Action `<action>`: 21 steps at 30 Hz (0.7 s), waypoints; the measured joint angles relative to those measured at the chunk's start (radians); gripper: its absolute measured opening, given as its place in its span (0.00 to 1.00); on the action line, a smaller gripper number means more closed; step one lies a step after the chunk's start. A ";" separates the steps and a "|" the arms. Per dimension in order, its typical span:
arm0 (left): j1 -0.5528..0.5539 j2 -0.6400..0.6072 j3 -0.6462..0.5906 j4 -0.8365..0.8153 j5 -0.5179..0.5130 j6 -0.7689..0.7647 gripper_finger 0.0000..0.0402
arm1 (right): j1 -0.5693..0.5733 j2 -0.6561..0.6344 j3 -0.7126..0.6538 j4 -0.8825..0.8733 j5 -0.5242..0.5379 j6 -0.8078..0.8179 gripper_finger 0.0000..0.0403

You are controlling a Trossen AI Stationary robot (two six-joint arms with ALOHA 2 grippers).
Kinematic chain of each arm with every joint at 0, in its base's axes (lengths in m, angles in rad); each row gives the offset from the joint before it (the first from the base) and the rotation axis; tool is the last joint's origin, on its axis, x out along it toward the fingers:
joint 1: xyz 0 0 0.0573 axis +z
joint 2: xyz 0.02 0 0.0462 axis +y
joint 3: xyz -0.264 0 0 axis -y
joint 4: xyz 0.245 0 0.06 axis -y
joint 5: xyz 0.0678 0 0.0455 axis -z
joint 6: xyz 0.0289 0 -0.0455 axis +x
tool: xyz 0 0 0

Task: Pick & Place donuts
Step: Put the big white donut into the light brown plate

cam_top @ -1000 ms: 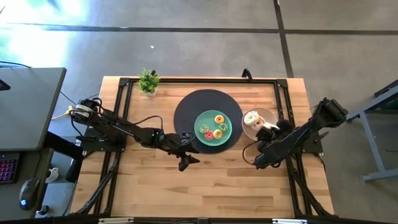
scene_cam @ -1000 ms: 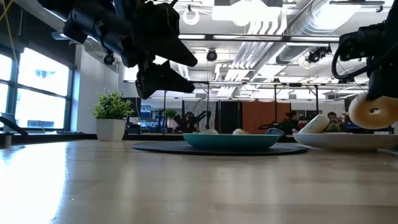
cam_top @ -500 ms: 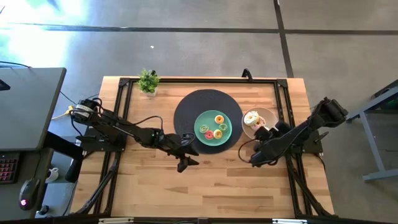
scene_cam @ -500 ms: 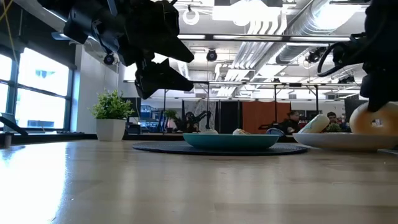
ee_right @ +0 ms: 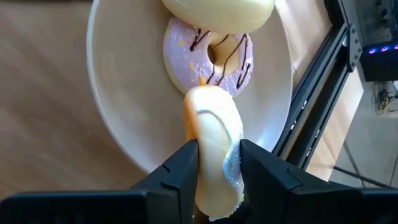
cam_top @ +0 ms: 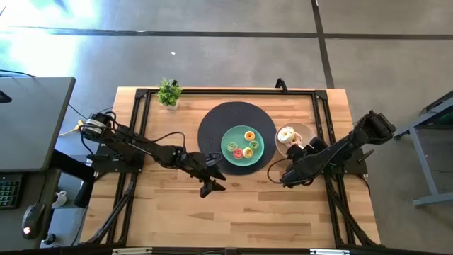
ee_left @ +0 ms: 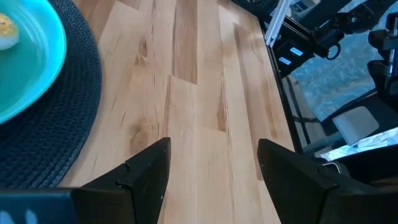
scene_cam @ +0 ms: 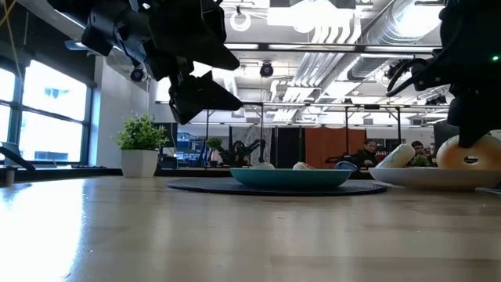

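A tan bowl (cam_top: pixel 303 129) at the right holds a pink drizzled donut (ee_right: pixel 208 56) and a large cream donut (ee_right: pixel 217 9). Over the bowl's near side, my right gripper (ee_right: pixel 219 168) has a smaller cream donut (ee_right: pixel 211 134) standing on edge between its fingers. A teal plate (cam_top: pixel 232 134) on a dark round mat (cam_top: pixel 212 124) carries small iced donuts (cam_top: pixel 249 136). My left gripper (cam_top: pixel 214 183) hovers open above bare wood beside the mat's near edge, with nothing between its fingers (ee_left: pixel 155 168). My right gripper has the cream donut's two flat faces (ee_right: pixel 217 155) between its two fingers, which lie against it on either side. The fingers come from above, slanting from the table's near side. The donut stands on edge, its lower rim (scene_cam: pixel 467 160) resting in the bowl.
A small potted plant (cam_top: pixel 168 92) stands at the far left of the table. Black frame rails (cam_top: pixel 322 113) run along the table's sides, one just right of the bowl. Bare wood (cam_top: pixel 248 205) stretches across the near half.
My right gripper has come down toward the bowl with the cream donut. The donut, which hung clear above the bowl's rim, now rests in the bowl.
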 joint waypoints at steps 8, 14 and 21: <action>0.000 0.000 0.000 0.033 0.002 0.004 0.59 | 0.000 0.000 0.000 0.032 0.004 -0.077 0.28; 0.000 0.000 0.000 0.052 0.002 0.013 0.59 | 0.000 0.000 0.001 0.097 -0.028 -0.179 0.28; 0.000 0.000 0.000 0.052 0.003 0.022 0.59 | 0.000 0.000 0.001 0.058 -0.038 -0.291 0.28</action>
